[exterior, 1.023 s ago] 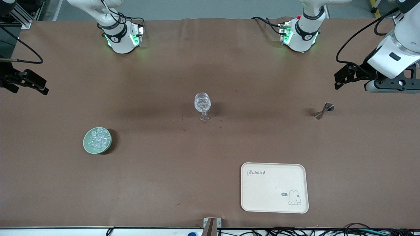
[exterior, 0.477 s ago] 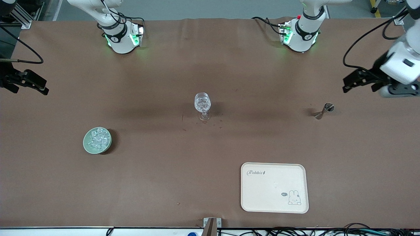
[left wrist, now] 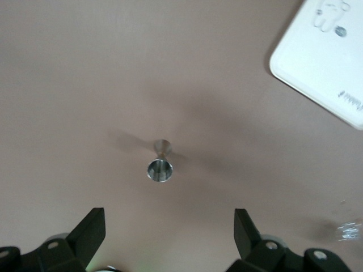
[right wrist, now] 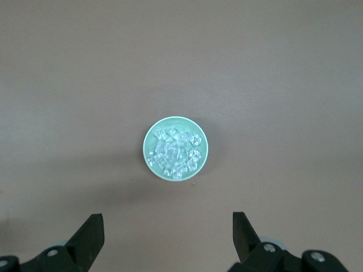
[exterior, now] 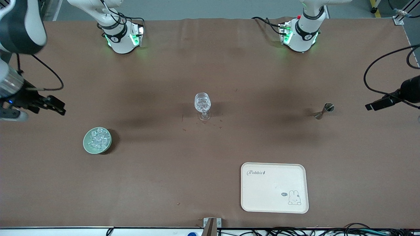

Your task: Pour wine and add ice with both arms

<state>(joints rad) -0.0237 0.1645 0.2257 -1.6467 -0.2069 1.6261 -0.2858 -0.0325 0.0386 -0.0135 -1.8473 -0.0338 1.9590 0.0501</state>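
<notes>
Both arms have shifted; glassy ice (exterior: pixel 98 138) fills round green bowl (exterior: pixel 86 146).

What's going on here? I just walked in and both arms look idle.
Nothing is held yet. The left hand hangs open over the table near a metal jigger, and the right hand hangs open near the green bowl of ice. The stemmed glass stands mid-table; a tray lies nearer the camera.

A brown matte surface (exterior: pixel 210 183) fills nearly everything — faintly creased, softly shadowed under even light. Grey floor (exterior: pixel 213 9) shows above it; cables (exterior: pixel 295 232) trail along its nearest edge.
</notes>
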